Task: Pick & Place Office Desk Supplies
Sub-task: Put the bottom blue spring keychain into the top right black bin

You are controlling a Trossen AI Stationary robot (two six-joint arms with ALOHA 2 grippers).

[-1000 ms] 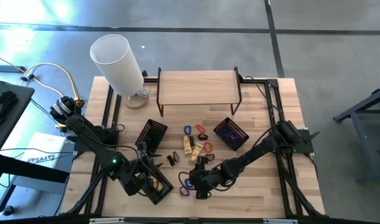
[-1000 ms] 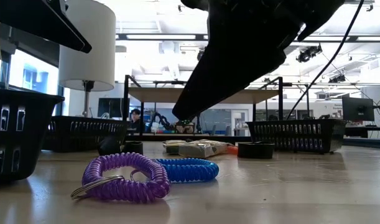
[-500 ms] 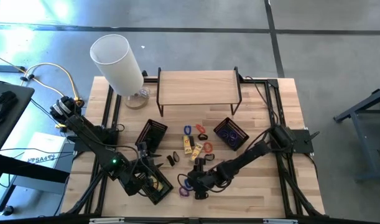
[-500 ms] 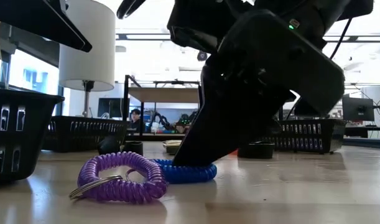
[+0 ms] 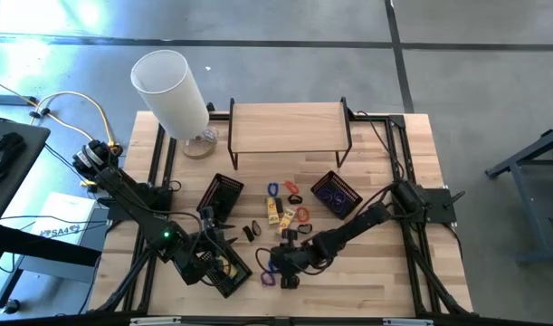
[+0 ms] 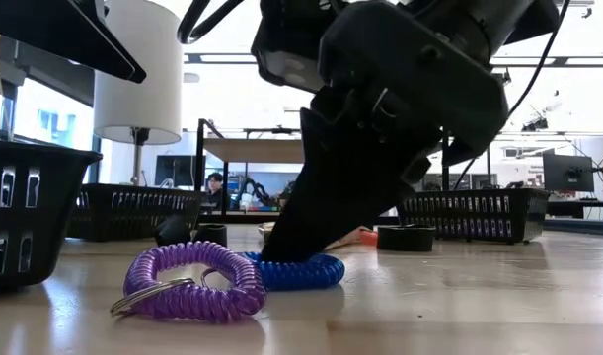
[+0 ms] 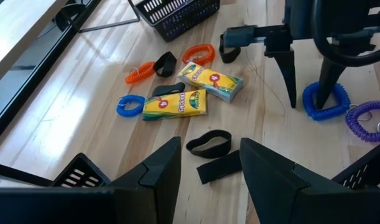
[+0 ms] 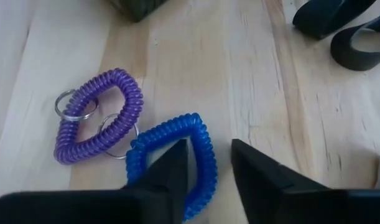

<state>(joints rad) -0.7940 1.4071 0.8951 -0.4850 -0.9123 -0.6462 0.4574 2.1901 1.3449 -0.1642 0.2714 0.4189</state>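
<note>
My right gripper is down on the blue coil band at the near edge of the counter.

Its fingers straddle one side of the blue loop, one tip inside it and one outside, closing on that side while the band lies flat on the wood. The purple coil band with its metal ring lies touching the blue one, on the side toward the left arm. My left gripper hangs near a black basket, its fingers parted and holding nothing. Beyond them I see two yellow crayon packets, a small blue band, orange bands and black loops scattered mid-counter.
</note>
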